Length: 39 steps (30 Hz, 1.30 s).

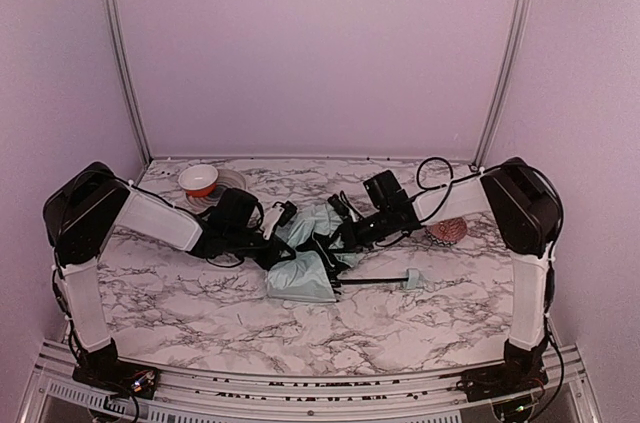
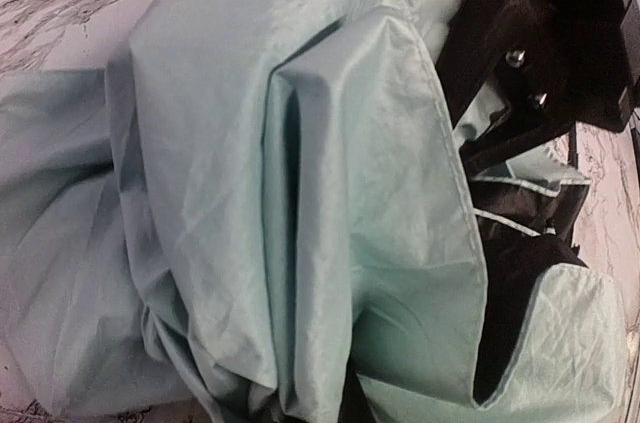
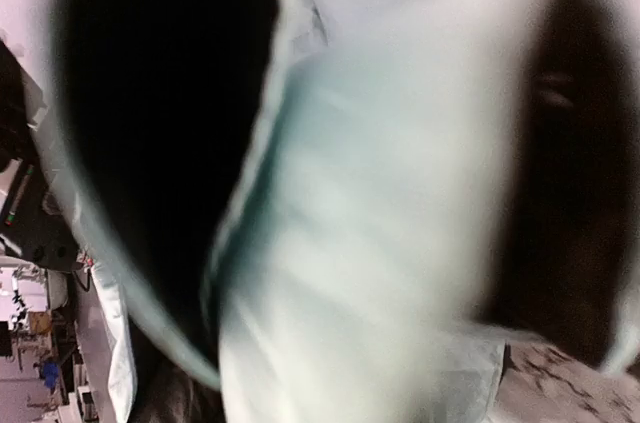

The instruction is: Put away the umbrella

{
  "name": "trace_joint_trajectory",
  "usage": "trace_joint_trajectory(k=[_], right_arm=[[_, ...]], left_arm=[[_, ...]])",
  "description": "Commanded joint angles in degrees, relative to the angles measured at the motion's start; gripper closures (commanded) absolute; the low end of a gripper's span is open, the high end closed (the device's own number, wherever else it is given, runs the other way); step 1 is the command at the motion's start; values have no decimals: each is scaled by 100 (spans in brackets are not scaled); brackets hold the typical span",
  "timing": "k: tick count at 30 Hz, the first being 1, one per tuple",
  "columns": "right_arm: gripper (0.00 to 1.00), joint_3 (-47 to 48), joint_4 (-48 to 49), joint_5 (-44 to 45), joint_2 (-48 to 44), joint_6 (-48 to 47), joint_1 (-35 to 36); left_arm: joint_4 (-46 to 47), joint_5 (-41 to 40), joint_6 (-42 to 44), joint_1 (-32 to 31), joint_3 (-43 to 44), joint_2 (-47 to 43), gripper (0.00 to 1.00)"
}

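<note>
The umbrella [image 1: 305, 268] is lying collapsed in the middle of the marble table [image 1: 200, 323]. Its mint canopy is crumpled in a heap and showing black lining in the folds, while its black shaft [image 1: 375, 281] is pointing to the right, with the pale handle [image 1: 420, 281] resting on the tabletop. The left gripper [image 1: 280, 215] is pressing in at the canopy's far left edge with its jaws together; fabric is filling its wrist view, so I cannot tell whether cloth is pinched. The right gripper [image 1: 335, 238] is reaching into the folds from the far right, jaws likewise closed. Its blurred wrist view is showing mostly mint cloth and dark lining, so any hold on the fabric cannot be made out. A pink patterned lump [image 1: 447, 231] is sitting beside the right forearm, near the handle but apart from it. An orange bowl [image 1: 198, 180] is standing on a white plate [image 1: 232, 181] at the far left, behind the left arm and well apart from the umbrella.
</note>
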Motion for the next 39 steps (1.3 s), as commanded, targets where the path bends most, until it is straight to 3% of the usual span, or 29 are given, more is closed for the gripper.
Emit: trace_joint_trajectory(k=[1,8,14,15,16,17,18,30,34,39], right_arm=[[92,-119,-19,941,-1060,-416,-261],[66,-615,-551,2730,-2387,-3125,892],[43,-1012,-439,3349,-2627,-4664,2048],[33,-1022,-421,3401,-2571,-4820,2177],[14,-989,-414,3513,-2507,-4939,2291],[2,-933,-416,3639,-2411,-5031,2373],[1,-852,-466,3777,-2300,-5116,2437],[5,-287,-1266,5010,-1038,-5860,2526],[13,-4,-1575,5420,-652,-5861,2527],[28,112,-1869,5215,-442,-5743,2522]], left_arm=[[-329,-217,-97,-15,-168,299,100],[-395,-71,-115,-15,-111,400,100],[-551,-99,-37,-15,-11,454,100],[-585,-102,-21,-11,8,464,100],[-641,-107,-5,-15,33,473,100],[-719,-118,25,-15,61,488,100],[-798,-132,59,-15,98,505,100],[-1019,-138,197,-15,221,493,100],[-1065,-110,229,-15,262,503,100],[-1312,-48,375,-15,382,553,100]])
